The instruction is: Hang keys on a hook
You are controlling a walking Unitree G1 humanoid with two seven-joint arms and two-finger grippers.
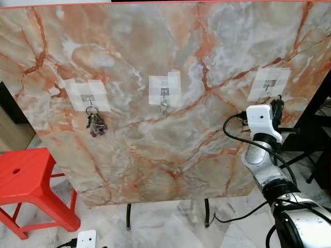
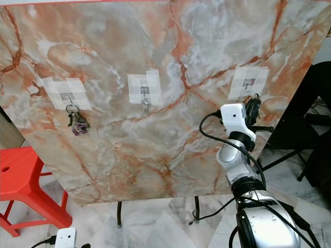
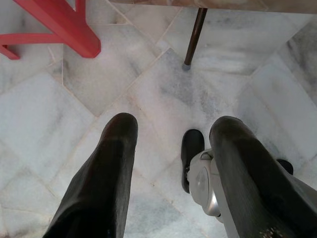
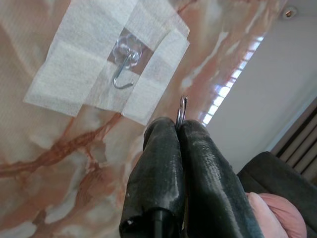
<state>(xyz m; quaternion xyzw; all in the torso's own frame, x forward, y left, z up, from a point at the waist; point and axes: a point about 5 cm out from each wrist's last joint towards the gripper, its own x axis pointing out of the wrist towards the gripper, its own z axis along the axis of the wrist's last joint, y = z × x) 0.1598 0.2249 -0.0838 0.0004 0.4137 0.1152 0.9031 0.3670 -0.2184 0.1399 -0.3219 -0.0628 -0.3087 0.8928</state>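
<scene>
Right gripper: fingers pressed together, pinching a thin metal key ring that pokes out past the tips.
Right hook: bare, taped to the marble board, near the ring at about 10 o'clock.
Left gripper: fingers spread wide, holding nothing, over the floor tiles.
Other hooks: left hook carries a key bunch; middle hook carries a key.
Red stool: at 8 o'clock of the board.

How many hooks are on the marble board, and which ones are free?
3. The left hook holds a key bunch, the middle hook holds a smaller key, and the right hook is bare, with the right gripper just beneath it pinching a key ring.
</scene>
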